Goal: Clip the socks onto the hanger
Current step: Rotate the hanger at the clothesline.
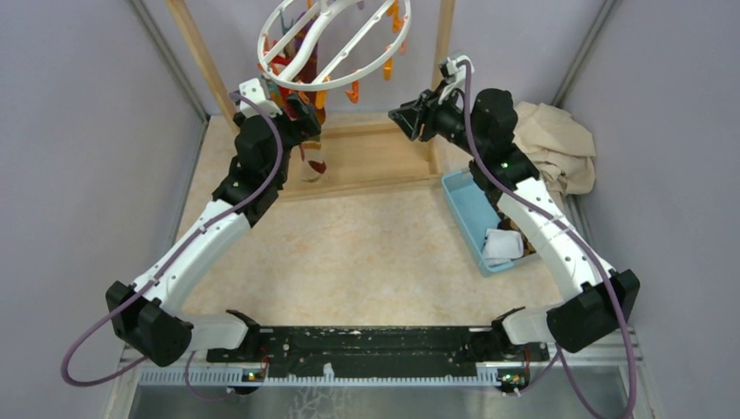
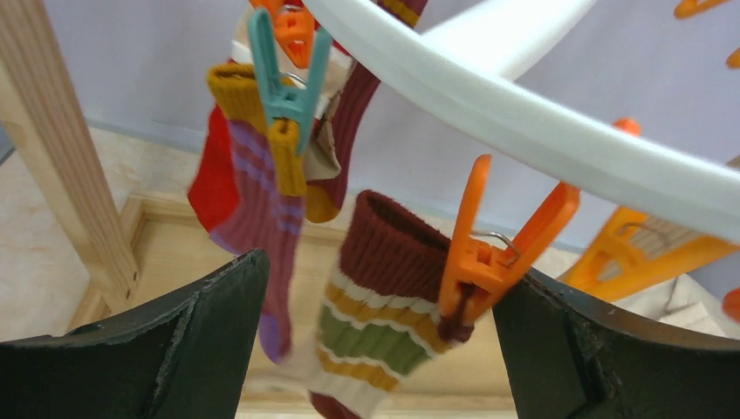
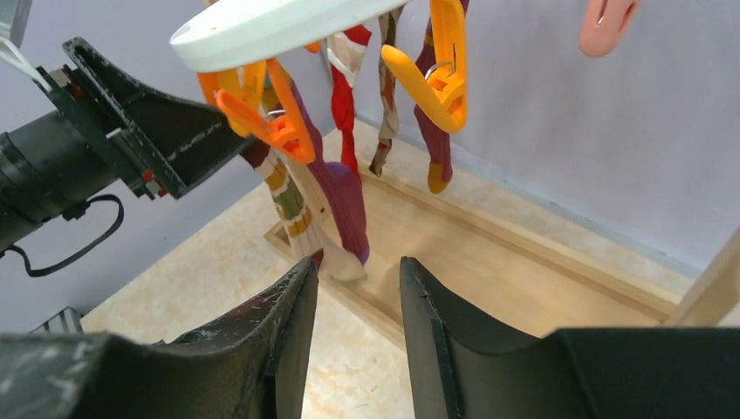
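Observation:
The white ring hanger (image 1: 349, 85) hangs at the back centre, with several socks (image 1: 310, 153) clipped under its left side. My left gripper (image 1: 301, 113) is raised under that side. In the left wrist view the left gripper (image 2: 388, 279) is open wide around a striped sock (image 2: 384, 305) with a maroon cuff. The sock hangs from an orange peg (image 2: 489, 253), and my right finger (image 2: 602, 349) is against that peg. A teal peg (image 2: 284, 78) holds a purple and red sock (image 2: 253, 201). My right gripper (image 1: 403, 118) (image 3: 358, 262) is slightly open and empty, right of the hanger ring (image 3: 270, 26).
A wooden pole frame stands at the back, with a post (image 1: 201, 57) and a base tray (image 1: 375, 161). A blue bin (image 1: 467, 209) at the right holds a white sock (image 1: 503, 244) and others. A beige cloth (image 1: 558, 144) lies at the back right.

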### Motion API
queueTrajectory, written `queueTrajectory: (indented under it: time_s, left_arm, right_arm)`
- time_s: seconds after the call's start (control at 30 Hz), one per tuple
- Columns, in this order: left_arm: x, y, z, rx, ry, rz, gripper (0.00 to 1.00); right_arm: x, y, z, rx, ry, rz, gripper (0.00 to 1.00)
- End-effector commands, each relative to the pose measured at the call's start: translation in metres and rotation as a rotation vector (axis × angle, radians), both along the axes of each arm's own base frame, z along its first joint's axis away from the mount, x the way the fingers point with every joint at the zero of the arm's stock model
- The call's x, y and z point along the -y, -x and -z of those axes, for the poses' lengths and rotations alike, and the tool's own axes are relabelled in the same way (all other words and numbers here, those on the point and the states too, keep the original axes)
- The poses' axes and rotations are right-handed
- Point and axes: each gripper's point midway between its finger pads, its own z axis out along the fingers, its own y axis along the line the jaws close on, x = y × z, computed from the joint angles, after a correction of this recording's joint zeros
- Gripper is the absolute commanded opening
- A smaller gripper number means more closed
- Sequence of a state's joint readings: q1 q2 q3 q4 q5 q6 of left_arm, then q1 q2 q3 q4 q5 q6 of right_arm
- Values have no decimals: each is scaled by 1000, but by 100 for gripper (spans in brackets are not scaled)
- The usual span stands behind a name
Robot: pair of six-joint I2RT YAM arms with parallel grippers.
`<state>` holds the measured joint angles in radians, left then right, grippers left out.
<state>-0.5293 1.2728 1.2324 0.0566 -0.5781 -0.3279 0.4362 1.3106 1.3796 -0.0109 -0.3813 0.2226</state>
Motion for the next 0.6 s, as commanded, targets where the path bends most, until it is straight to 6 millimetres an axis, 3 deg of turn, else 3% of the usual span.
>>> queueTrajectory:
  time_s: [0.0,0.4,0.57]
  left_arm:
    - [9,-3,-6,-9,2,51,99]
    - [11,3,-11,-2,-6,92,99]
    - [10,3,-11,-2,-7,94,99]
  right_arm:
    - [-12,-2,-44,146,-25,-70,42]
    - [-37,-3,-47,179,-75,-211,43]
    - [-46,0,-48,206,-83,-259,48]
